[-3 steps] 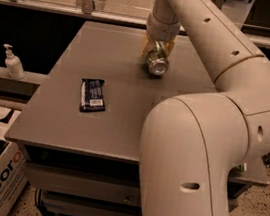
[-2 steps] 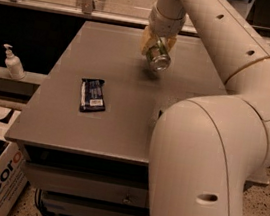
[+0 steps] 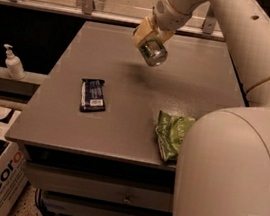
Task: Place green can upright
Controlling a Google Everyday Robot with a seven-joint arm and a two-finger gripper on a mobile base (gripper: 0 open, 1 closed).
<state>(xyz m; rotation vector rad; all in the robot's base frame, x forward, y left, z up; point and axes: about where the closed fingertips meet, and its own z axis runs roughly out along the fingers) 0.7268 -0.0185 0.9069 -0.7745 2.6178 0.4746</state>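
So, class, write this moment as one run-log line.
gripper: shut on green can, above far side of table | can: tilted, off the surface | on table: chip bag, dark bar

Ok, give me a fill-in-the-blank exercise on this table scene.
1. The gripper, above the far half of the table, is shut on the green can, which is ____, not upright.
2. In the camera view, the dark snack bar lies to the ____ of the chip bag.
3. The chip bag's colour is ____.
Missing words: tilted; left; green.
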